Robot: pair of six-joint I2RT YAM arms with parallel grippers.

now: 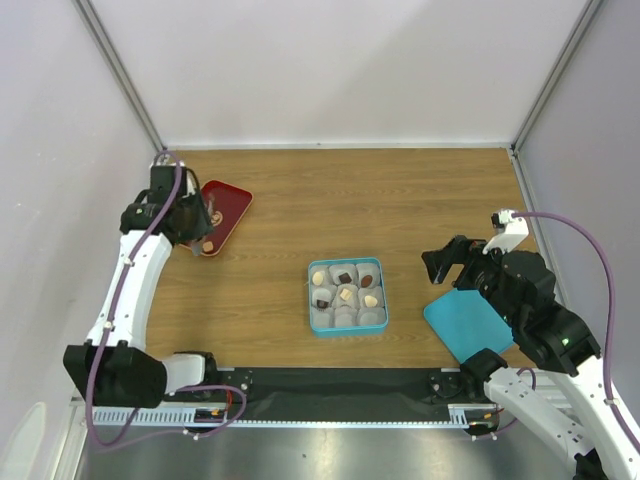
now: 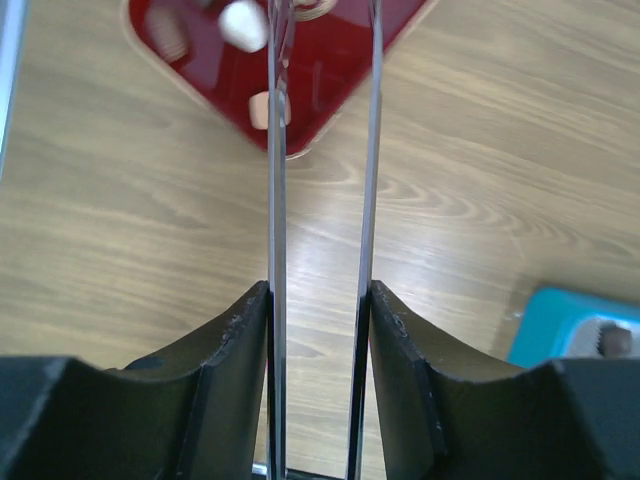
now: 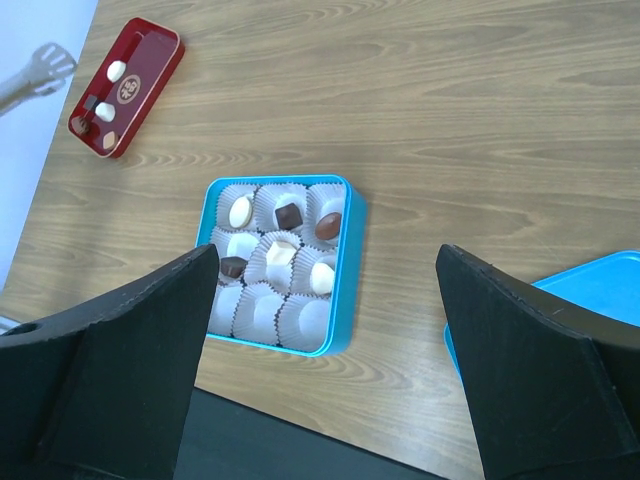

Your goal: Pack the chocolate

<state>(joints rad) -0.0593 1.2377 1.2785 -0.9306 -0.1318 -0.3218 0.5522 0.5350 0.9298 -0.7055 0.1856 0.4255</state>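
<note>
L gripper (image 2: 320,292) was closed partway on the tongs (image 2: 277,200). Its pads squeezed both blades, so they stood narrow but not touching. The blades ran out over the red tray (image 2: 335,70), prob. because the loose choc (image 2: 243,25) there is too small for the fingers themselves. The tong tips ran off the top of the L wrist view, so can't tell if they had a piece. R gripper (image 3: 325,255) hung wide open w/ nothing in it, near the lid (image 1: 465,322) and off to the side of the box (image 3: 348,275), likely waiting to close it up later.

R wrist cam gave the best count: six pieces in the box, far two rows full, near row of three cups (image 3: 265,312) empty, plus a few pieces left in the tray. Top cam showed tray and box well apart, w/ the lid near the box on its right. Only the L wrist cam showed the grip on the blades.
</note>
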